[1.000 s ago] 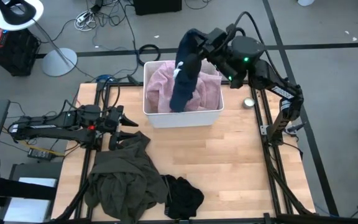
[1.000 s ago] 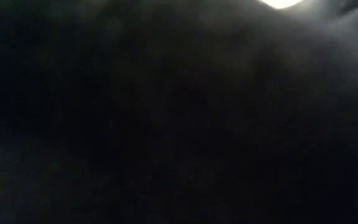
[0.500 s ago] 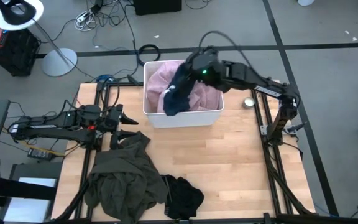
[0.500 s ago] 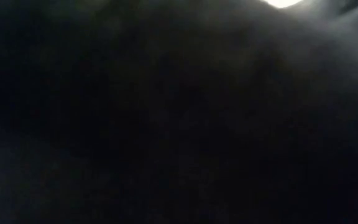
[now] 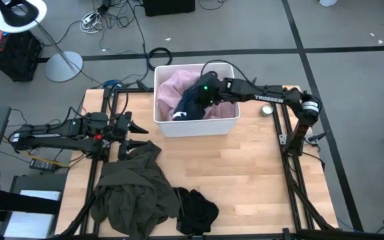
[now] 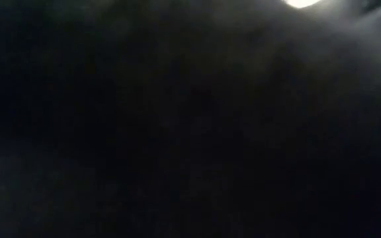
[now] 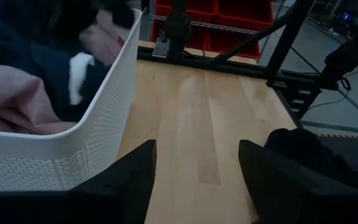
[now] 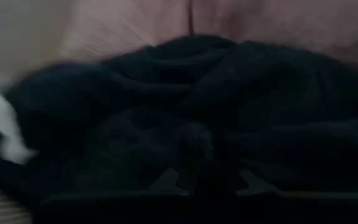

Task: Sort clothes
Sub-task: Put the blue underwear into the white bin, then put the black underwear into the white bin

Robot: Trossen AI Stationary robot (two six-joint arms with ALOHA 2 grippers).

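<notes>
Dark blue garment [image 5: 191,103] in bin [image 5: 199,125], pinched by right gripper [image 5: 202,95].

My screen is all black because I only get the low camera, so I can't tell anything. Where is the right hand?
Observer: The right hand is down inside the white bin.
Operator: Is it holding something?
Observer: Yes, it is shut on a dark blue garment that lies on a pink garment in the bin.
Operator: And the other hand?
Observer: The left hand is open, raised over the table's left side, close to an olive-green garment.
</notes>
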